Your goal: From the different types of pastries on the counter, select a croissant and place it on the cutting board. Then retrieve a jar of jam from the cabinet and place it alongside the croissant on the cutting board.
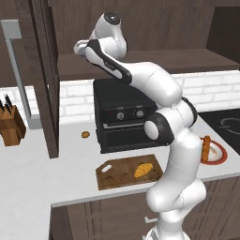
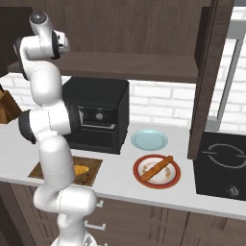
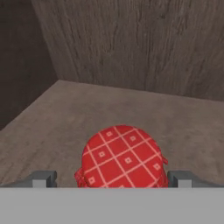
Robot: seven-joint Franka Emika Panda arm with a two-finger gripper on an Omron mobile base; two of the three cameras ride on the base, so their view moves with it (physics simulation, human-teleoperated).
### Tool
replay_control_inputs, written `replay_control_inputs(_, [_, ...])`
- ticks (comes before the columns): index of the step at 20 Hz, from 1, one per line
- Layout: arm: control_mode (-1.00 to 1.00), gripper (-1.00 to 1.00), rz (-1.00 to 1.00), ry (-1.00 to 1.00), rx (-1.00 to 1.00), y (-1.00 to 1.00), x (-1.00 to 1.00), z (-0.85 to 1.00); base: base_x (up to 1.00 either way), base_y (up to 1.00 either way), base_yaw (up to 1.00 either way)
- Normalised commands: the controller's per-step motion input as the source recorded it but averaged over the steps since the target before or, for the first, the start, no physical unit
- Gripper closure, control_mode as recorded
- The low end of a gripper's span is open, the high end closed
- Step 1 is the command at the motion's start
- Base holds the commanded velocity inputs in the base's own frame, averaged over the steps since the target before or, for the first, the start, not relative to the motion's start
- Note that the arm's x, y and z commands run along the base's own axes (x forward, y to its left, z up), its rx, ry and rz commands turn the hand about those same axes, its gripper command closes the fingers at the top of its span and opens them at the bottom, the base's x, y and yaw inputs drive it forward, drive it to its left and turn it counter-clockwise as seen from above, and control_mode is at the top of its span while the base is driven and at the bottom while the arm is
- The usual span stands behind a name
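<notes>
In the hand view the jar of jam (image 3: 121,155) shows its red checked lid, standing on the cabinet (image 3: 131,48) shelf. My gripper (image 3: 112,180) is open, one fingertip on each side of the jar and apart from it. In the left base view the arm reaches up to the cabinet shelf (image 1: 150,63), hand (image 1: 80,47) near the open door (image 1: 47,79). The golden croissant (image 1: 143,169) (image 2: 80,169) lies on the brown cutting board (image 1: 117,177) (image 2: 94,167) at the counter's (image 1: 28,173) front edge.
A black oven box (image 1: 123,117) stands behind the board. A long orange-brown stick pastry (image 2: 156,168) lies on a red-rimmed plate (image 2: 170,180); a pale blue plate (image 2: 149,140) is behind it. A small brown lump (image 1: 85,134), a knife block (image 1: 10,124) and a cooktop (image 2: 223,166) are nearby.
</notes>
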Motion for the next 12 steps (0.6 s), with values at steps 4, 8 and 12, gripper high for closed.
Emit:
replay_control_inputs(4, [-1.00,1.00,0.00,0.00,0.00,0.04,0.00,-0.15,0.00,0.00,0.00])
replay_control_inputs(8, [-1.00,1.00,0.00,-0.04,0.00,0.00,-0.14,-0.16,0.00,0.00,0.00])
replay_control_inputs(12, [-1.00,1.00,0.00,-0.12,0.00,0.00,-0.48,0.00,0.00,0.00,0.00])
